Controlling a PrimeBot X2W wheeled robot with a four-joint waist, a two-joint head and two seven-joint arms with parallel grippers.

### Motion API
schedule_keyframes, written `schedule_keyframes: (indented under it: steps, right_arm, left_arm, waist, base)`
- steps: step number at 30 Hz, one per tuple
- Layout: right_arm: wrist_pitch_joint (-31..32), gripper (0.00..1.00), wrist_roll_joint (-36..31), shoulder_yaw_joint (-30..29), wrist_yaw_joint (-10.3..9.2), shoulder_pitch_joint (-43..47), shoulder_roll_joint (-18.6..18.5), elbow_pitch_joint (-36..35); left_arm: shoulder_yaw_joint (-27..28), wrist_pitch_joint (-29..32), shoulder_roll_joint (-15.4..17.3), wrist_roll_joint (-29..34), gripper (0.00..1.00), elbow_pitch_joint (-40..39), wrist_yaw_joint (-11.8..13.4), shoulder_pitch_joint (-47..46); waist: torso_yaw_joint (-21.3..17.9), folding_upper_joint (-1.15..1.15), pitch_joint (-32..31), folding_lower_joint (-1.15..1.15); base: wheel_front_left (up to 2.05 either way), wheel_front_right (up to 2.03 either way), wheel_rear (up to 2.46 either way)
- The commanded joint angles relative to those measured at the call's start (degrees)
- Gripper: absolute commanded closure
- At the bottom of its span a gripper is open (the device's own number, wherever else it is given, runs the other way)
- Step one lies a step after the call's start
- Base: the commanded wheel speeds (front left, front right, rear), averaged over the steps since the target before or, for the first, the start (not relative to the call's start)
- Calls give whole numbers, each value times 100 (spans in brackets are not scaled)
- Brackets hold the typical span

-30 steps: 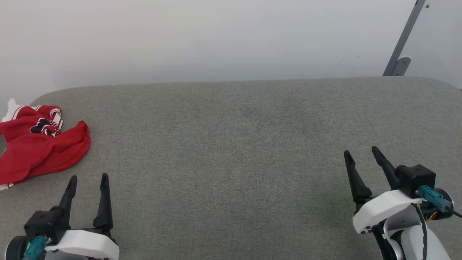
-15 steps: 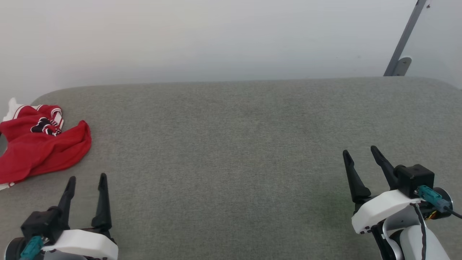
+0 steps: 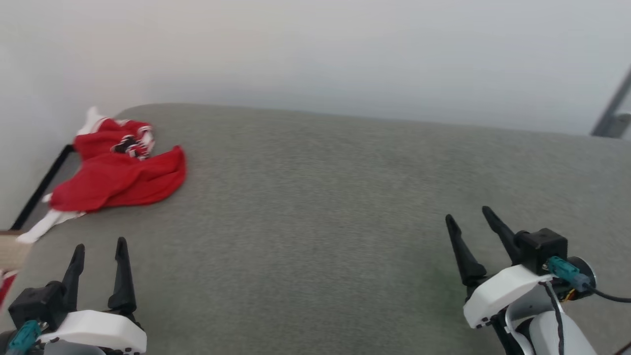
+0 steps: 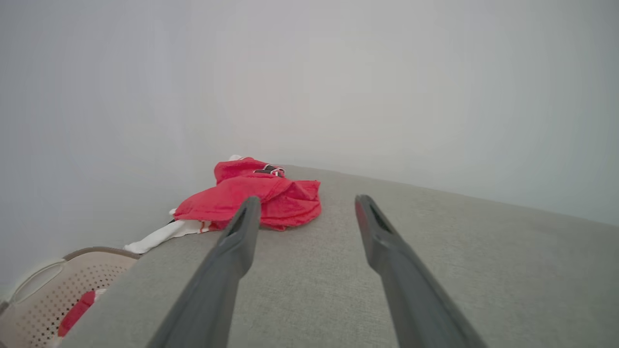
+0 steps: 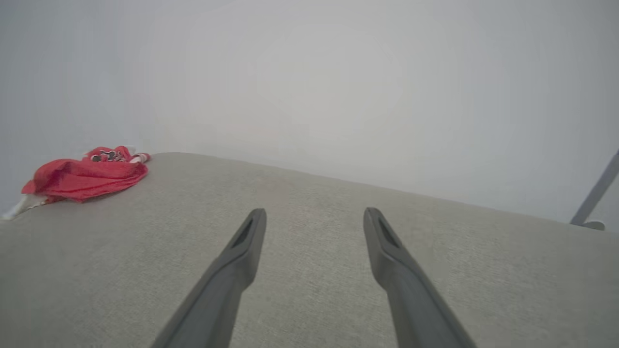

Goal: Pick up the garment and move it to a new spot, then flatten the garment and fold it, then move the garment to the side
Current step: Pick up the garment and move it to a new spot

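red over most of the garment (image 3: 118,180), white at one sleeve, red-and-white stripes along the trim, black marks edged in white. plain grey, finely woven, all across the bench (image 3: 315,212). black on the fingers (image 3: 122,276) of the left gripper (image 3: 98,244) and the right gripper (image 3: 467,213), white on the shells (image 3: 98,330), teal on a plug (image 3: 562,270). beige, dotted with holes, on the basket (image 4: 43,295).

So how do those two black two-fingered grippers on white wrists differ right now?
The left gripper sits close to the crumpled red jersey with white sleeves; the right gripper is far across the grey fabric surface from it. The left gripper's fingers point almost straight up the head view; the right gripper's lean leftward. Both stand open and empty.
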Motion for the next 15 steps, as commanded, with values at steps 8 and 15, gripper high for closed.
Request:
schedule_keyframes:
  steps: [8, 15]
  right_arm:
    - [-36, 0, 131, 340, 0, -71, 3, 88]
    - [-56, 0, 240, 552, 0, -111, 21, 162]
  left_arm:
    - [69, 79, 97, -60, 0, -113, 101, 159]
    - [115, 140, 159, -113, 0, -230, 167, 270]
  waist:
    - [884, 0, -157, 0]
    - [1318, 0, -213, 0]
  base:
    - [0, 0, 0]
    - [0, 0, 0]
